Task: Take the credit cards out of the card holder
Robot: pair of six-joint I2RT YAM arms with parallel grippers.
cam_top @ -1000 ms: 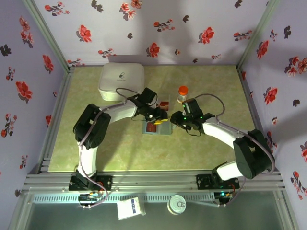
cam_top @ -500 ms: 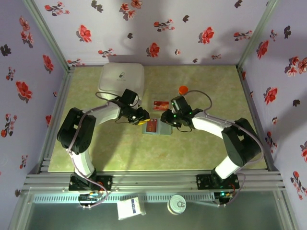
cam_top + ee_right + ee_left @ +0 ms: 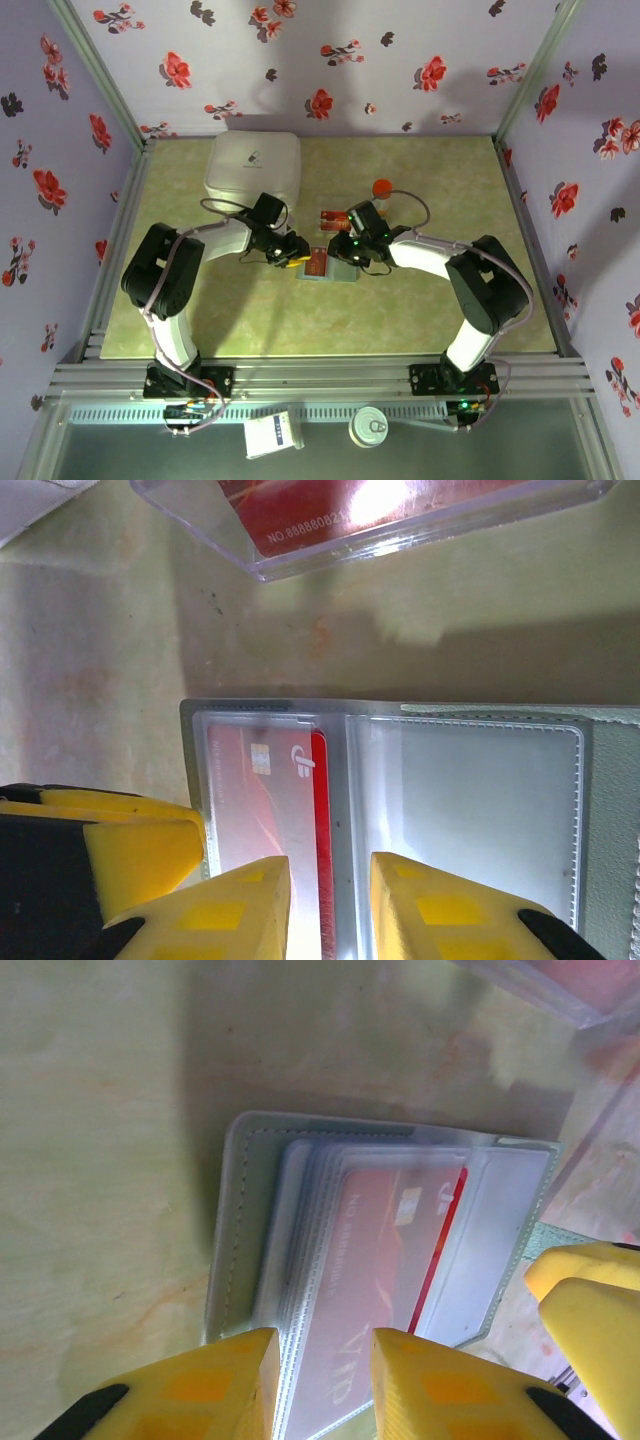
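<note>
We find the small grey-teal folding card holder (image 3: 326,272) lying open and flat in the middle of the green table (image 3: 450,220). Its clear pockets face up, which lets both wrist cameras look straight into it. A red plastic credit card (image 3: 262,785) sits inside the left clear pocket; the right pocket looks empty to us.

The left gripper (image 3: 296,258) hangs over the holder's left edge and the right gripper (image 3: 344,256) over its right part, so the two come close together across it. In the left wrist view the left claw's yellow fingers stand apart, a plain gap between them, above the stacked pocket edges. In the right wrist view the right claw is likewise apart, straddling the seam beside the red card. Neither is clamped on anything we can see.

We judge the pairing deliberate: one claw to pin the soft holder down and the other to pinch the card out, since the holder would otherwise slide.

Just on the far side lies a clear rigid sleeve (image 3: 335,216) with another red card in it, apart from the holder. An orange-capped bottle (image 3: 381,188) stands to its right and a white rounded box (image 3: 253,170) at the far left.
</note>
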